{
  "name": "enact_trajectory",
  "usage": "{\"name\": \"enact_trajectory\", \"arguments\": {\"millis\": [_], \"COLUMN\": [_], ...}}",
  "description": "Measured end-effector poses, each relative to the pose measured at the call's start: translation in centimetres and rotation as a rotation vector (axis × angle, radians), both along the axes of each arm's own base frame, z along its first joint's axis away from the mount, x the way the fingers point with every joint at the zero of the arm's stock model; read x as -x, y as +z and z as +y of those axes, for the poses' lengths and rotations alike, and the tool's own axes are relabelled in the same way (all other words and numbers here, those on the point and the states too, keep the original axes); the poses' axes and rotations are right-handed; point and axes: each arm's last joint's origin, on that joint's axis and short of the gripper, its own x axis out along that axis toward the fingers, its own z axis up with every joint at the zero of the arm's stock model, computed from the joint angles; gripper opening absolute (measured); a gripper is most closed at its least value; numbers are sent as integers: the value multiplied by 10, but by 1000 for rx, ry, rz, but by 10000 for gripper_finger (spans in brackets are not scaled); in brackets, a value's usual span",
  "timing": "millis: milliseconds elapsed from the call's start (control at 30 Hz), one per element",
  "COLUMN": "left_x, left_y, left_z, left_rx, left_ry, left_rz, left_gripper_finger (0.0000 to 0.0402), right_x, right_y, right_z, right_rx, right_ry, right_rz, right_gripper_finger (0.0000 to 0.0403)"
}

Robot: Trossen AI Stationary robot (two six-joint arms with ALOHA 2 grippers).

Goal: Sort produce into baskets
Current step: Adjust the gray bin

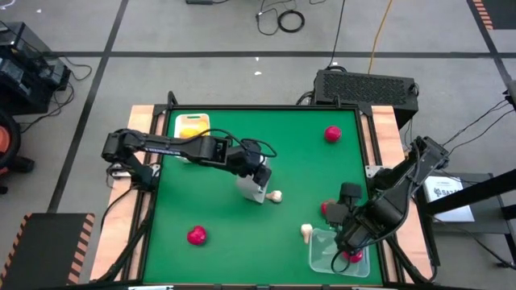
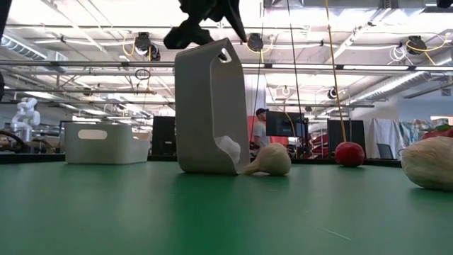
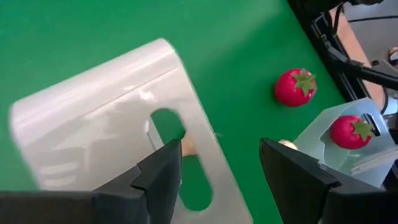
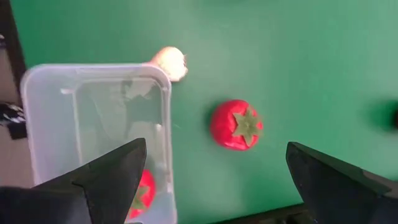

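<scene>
A grey-white basket (image 1: 251, 190) stands on one short end at the table's middle, its open side toward a garlic bulb (image 1: 276, 196) lying against its foot. My left gripper (image 1: 258, 171) is open right above it. My right gripper (image 1: 348, 240) is open and empty over a clear basket (image 1: 324, 256) at the near right, which holds one tomato (image 4: 142, 193). A tomato (image 4: 236, 124) and a garlic bulb (image 4: 169, 62) lie on the cloth beside that basket. A white basket (image 1: 192, 129) with yellow lemons sits at the far left. My left gripper comes from above, pointing down. One fingertip (image 3: 163, 169) lies on the basket's upper end wall (image 3: 140, 134), beside the handle slot (image 3: 177, 158); the other finger stands off past the rim. I cannot tell whether it presses. The basket stands nearly upright on its lower end (image 2: 209, 168).
One tomato (image 1: 332, 134) lies at the far right, another (image 1: 196, 235) at the near left. Green cloth lies open between them. A black box (image 1: 367, 84) stands beyond the far right edge. A person shows far off in the low view.
</scene>
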Motion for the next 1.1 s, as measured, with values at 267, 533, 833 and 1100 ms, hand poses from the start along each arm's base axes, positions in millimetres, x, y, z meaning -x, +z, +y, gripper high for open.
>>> {"name": "enact_trajectory", "arguments": {"millis": [267, 533, 833, 1100], "left_x": [-6, -7, -7, 0], "left_y": [-8, -11, -12, -1], "left_z": [0, 0, 0, 6], "left_rx": [10, 0, 19, 37], "left_ry": [20, 20, -57, -118], "left_rz": [12, 25, 33, 11], "left_gripper_finger": [219, 139, 60, 52], "right_x": [2, 3, 2, 4], "right_y": [0, 0, 0, 0], "right_z": [-2, -3, -2, 1], "right_rx": [32, 40, 26, 13], "right_ry": [50, 59, 36, 5], "right_rz": [31, 39, 25, 14], "right_gripper_finger": [377, 377, 377, 377]}}
